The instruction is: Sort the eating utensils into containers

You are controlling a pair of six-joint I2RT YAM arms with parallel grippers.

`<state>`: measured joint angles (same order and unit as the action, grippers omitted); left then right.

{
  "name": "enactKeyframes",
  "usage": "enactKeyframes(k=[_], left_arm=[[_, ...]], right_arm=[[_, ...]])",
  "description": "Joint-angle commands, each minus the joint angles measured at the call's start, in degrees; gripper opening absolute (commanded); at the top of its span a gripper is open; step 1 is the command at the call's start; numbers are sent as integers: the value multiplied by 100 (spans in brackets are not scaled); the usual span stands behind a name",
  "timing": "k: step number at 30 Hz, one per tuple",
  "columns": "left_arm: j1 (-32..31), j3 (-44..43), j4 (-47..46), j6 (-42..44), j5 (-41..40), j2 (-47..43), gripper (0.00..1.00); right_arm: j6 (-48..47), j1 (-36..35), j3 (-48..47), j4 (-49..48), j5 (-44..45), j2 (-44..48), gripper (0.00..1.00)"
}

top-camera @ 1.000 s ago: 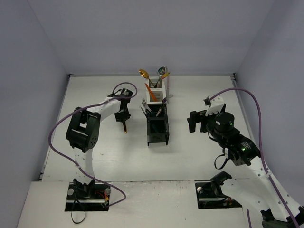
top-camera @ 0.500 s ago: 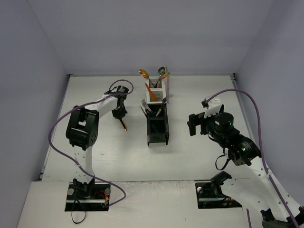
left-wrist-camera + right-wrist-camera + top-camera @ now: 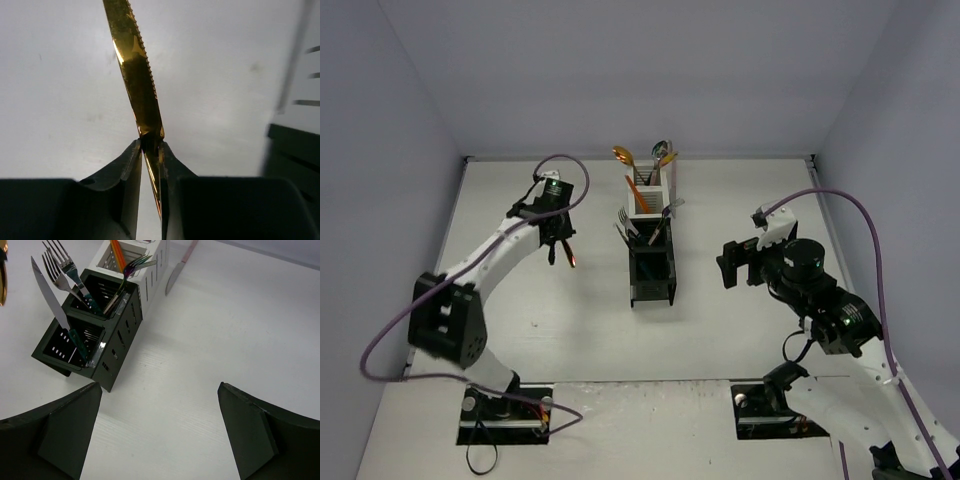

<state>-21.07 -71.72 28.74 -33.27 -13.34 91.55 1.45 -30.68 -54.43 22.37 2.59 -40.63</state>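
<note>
Worrying mostly about that gold knife twisting in the pinch: the left gripper is clamped on it at one narrow spot, so I reckon any knock on the way over could swing it or let it slide out. The long serrated blade could also catch a rim or the forks poking up out of the containers, and those look light enough to get shoved or tipped. Position-wise, the knife runs between the two fingers, blade sticking out past the tips and leaning a bit left in the wrist view. From above it hangs over the bench, left of the containers and well apart from them. Right gripper hovers out to the right, jaws wide apart, holding nothing.
</note>
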Motion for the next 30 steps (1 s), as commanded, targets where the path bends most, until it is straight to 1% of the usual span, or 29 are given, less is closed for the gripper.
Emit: enactKeyframes(k=[1,3,6,7,12,13,15,17,25,30], left_arm=[[-678,225,-1469,775,-613,-1681,0],[-975,492,-2012,1079,-730,-2154,0],[-1396,911,-3155,1408,-705,-2656,0],[-1520,1042,-3321,1546,-690,-2795,0],[-2434,1073,-4132,2267,-554,-2715,0],[-2681,1079,-4288,2583,-533,-2585,0],[-2962,1132,-4636,3003,-474,-2360,0],[-3119,1272,-5122,3260,-424,-2138,0],[-3212,1755,-6896,3210,-56,-1311,0],[-3219,2260,-7948,3246,32,-882,0]], right_arm=[[48,-4,-202,-122,-119,101,100],[39,-66,-201,-108,-10,127,100],[39,-175,-243,-75,258,143,100],[39,-198,-266,-75,342,144,100],[57,-304,-305,-59,453,88,100],[57,-301,-305,-51,447,69,100],[67,-325,-324,-40,417,19,100],[91,-325,-374,-31,384,-23,100],[203,-325,-451,67,335,-28,100],[251,-325,-419,126,312,90,100]])
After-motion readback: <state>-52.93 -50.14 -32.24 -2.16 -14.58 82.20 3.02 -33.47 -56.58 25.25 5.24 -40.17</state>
